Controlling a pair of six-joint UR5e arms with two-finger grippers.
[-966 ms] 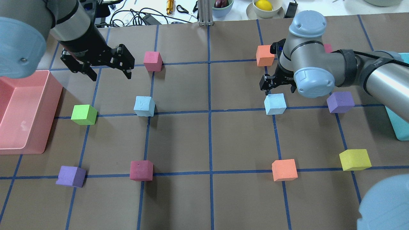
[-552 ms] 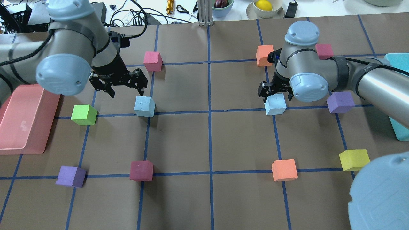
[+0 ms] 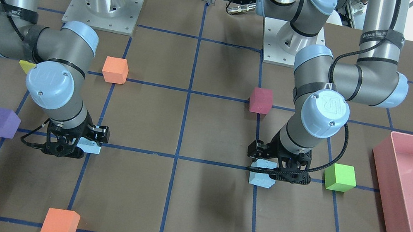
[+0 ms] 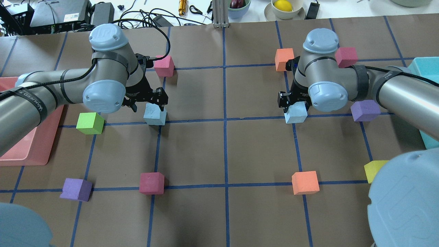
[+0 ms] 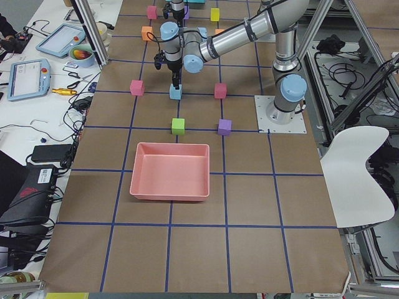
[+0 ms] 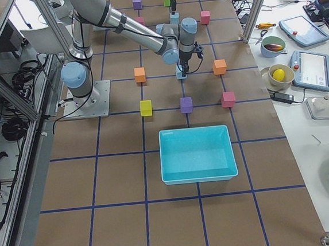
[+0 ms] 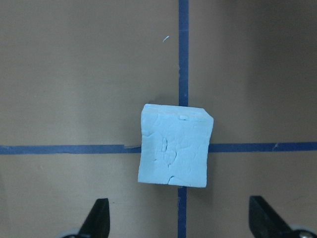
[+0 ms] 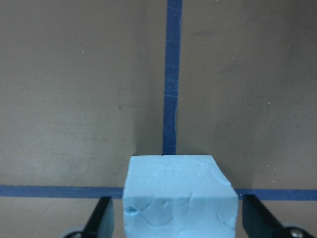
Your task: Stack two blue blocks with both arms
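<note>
The left gripper (image 7: 181, 219) hung wide open above the left blue block (image 4: 155, 115), all its edges free. Bare brown paper (image 4: 253, 92) lay beyond. The right gripper (image 8: 179, 218), wide open, straddled the right blue block (image 4: 295, 114) with narrow gaps either side.

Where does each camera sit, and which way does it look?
Front-facing: across the table, facing the robot; left arm, right arm, bases.
Overhead: behind the robot, looking down; both arms.
Left side: table's end; left arm nearer.
Right side: opposite end; right arm nearer.
Left wrist: down onto left blue block; jaw tips.
Right wrist: down onto right blue block; jaw tips.
Shared: front-facing and overhead show both blocks.
</note>
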